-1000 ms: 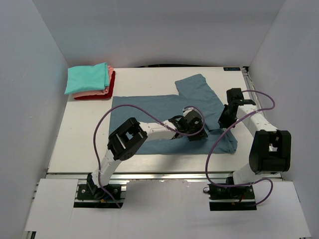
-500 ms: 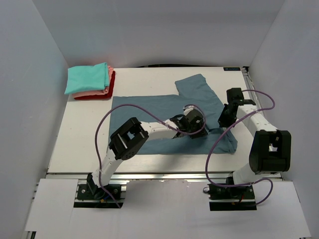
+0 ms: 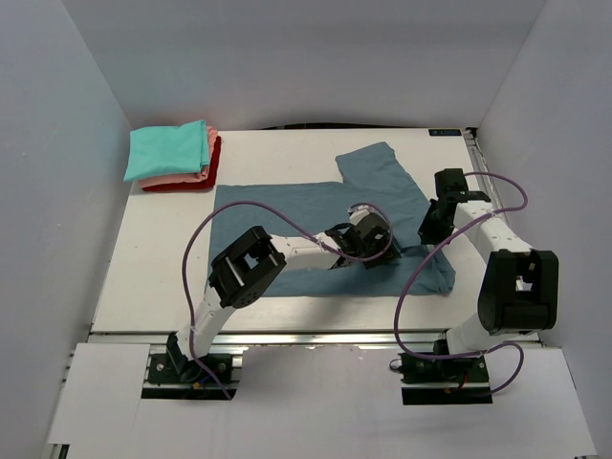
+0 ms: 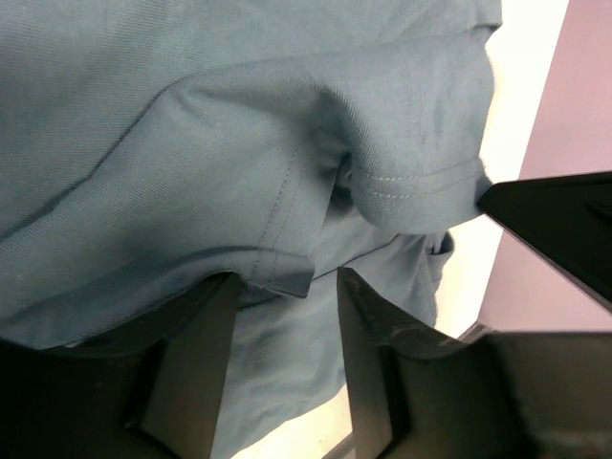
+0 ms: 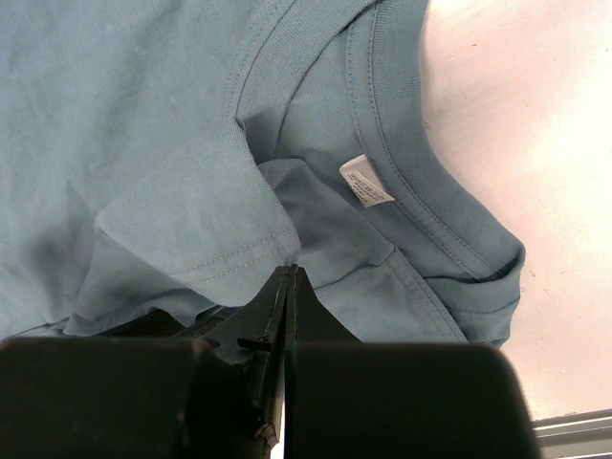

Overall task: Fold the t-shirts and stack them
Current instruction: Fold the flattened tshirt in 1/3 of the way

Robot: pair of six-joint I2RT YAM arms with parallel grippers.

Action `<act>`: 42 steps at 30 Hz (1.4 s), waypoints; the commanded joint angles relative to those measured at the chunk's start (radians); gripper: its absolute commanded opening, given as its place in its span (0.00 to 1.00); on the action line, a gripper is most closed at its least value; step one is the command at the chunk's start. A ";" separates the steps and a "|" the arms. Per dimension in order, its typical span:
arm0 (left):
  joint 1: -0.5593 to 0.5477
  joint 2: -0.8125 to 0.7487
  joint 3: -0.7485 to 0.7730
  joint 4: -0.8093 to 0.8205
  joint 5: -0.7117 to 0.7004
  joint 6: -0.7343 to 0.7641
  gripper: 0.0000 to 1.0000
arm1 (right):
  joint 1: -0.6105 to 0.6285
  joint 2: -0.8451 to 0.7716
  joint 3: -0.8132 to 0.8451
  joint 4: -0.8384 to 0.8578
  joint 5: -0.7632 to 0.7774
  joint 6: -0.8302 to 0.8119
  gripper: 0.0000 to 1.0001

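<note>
The slate-blue t-shirt [image 3: 287, 206] lies spread across the middle of the table, its collar end bunched at the right. My left gripper [image 3: 371, 241] hangs low over that bunched part. It is open, and a folded hem edge [image 4: 282, 277] sits between its fingertips [image 4: 228, 287]. My right gripper [image 3: 427, 232] is shut, its tips pinching a sleeve hem [image 5: 239, 253] beside the collar and white neck tag [image 5: 366, 180]. In the left wrist view that hem [image 4: 421, 186] runs up to the right gripper's black tip. At the far left, teal [image 3: 167, 150], salmon-pink [image 3: 212, 143] and red [image 3: 182, 184] tees are folded in a stack.
White table [image 3: 163, 258] with grey walls on the left, back and right. Purple cables [image 3: 206, 229] loop over both arms. The table's metal front rail [image 3: 316, 337] runs just before the arm bases.
The left gripper has edged slightly toward the back over the bunched cloth. Its jaws narrowed briefly and stand open again. The right arm has not moved.
</note>
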 commanded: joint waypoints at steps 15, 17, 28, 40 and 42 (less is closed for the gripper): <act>0.010 -0.057 -0.096 -0.028 -0.052 -0.213 0.53 | -0.001 -0.019 0.017 0.022 -0.017 -0.013 0.00; 0.013 -0.055 -0.097 -0.029 -0.043 -0.233 0.45 | -0.001 -0.021 0.014 0.024 -0.019 -0.016 0.00; 0.017 -0.049 -0.061 -0.057 -0.048 -0.233 0.00 | -0.001 -0.030 0.008 0.036 -0.036 -0.019 0.00; 0.043 -0.132 -0.001 -0.232 -0.077 -0.099 0.00 | -0.001 -0.102 -0.029 0.022 -0.025 -0.012 0.00; 0.051 -0.141 -0.033 -0.230 -0.060 -0.087 0.00 | -0.001 -0.104 -0.041 0.021 -0.017 -0.015 0.00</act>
